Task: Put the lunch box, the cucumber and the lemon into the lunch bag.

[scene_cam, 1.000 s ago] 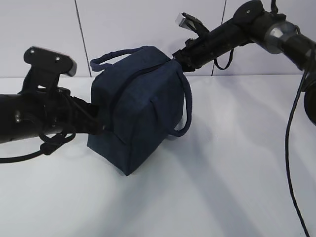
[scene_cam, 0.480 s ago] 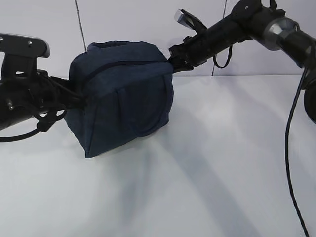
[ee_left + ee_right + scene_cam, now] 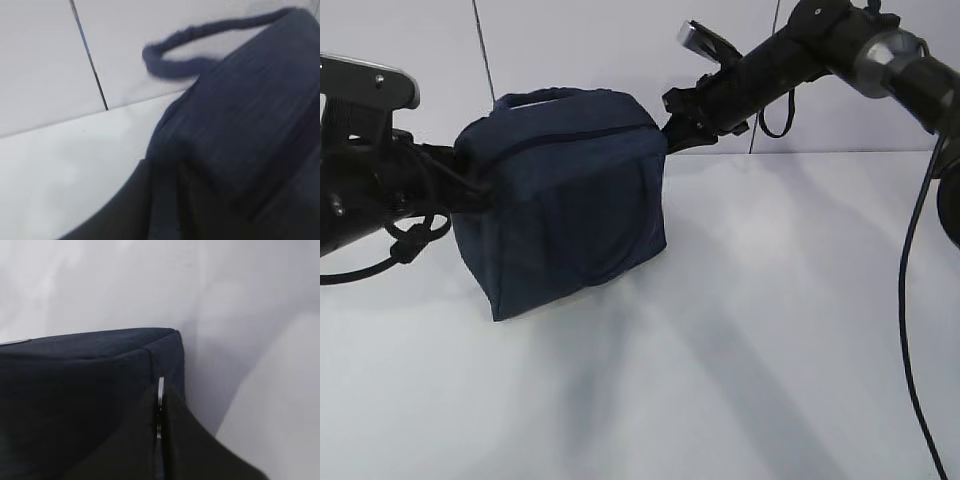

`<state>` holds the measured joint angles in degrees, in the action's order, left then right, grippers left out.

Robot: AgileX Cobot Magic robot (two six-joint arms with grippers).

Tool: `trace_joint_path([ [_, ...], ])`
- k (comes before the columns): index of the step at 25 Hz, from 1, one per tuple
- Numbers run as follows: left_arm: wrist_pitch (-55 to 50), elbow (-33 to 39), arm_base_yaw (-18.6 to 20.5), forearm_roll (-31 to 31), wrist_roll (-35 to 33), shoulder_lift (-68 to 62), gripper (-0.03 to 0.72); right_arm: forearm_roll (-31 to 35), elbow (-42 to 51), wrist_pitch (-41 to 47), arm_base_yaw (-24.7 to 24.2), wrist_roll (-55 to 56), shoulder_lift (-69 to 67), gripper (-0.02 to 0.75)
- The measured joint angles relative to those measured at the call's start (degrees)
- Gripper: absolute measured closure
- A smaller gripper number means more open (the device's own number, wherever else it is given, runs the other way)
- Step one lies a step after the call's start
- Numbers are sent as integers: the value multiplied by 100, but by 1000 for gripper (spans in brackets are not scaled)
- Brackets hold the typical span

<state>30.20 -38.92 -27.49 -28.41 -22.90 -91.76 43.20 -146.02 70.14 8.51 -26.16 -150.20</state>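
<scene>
The dark navy lunch bag point(image 3: 565, 210) hangs between both arms, its lower corner near the white table, and its zipper line looks closed. My left gripper point(image 3: 480, 190) meets its left side; in the left wrist view its dark fingers point(image 3: 167, 170) are slightly open by the bag's fabric point(image 3: 250, 125). My right gripper point(image 3: 670, 110) is at the bag's upper right corner, shut on the zipper's metal ring pull point(image 3: 160, 387). A loop handle point(image 3: 200, 35) sticks up behind the bag. The lunch box, cucumber and lemon are out of view.
The white table point(image 3: 770, 350) stretches in front and to the right of the bag. A white wall with dark seams point(image 3: 483, 50) stands close behind. A black cable point(image 3: 910, 300) hangs down along the right edge.
The bag has shifted left and tipped, drawn along with the left arm, while the right gripper stayed at its upper right corner. One loop handle now stands up on top.
</scene>
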Motion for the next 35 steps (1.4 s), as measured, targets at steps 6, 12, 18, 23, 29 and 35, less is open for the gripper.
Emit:
trace_joint_path([
  [6, -106, 0, 0, 217, -392, 233, 259, 47, 0, 4, 2, 350, 4, 751],
  [12, -484, 0, -133, 1686, -424, 710, 173, 61, 0, 45, 2, 879, 4, 751],
  [18, -510, 0, -371, 2327, -424, 778, 172, 66, 0, 45, 2, 953, 4, 751],
  [23, -931, -142, -672, 2923, -424, 779, 172, 103, 0, 45, 2, 953, 4, 751],
  [29, -1783, -741, -873, 2980, -239, 698, 172, 103, 0, 45, 2, 966, 4, 751],
  [35, -3020, -1375, -1152, 3418, -217, 232, 172, 124, 0, 45, 2, 966, 4, 751],
])
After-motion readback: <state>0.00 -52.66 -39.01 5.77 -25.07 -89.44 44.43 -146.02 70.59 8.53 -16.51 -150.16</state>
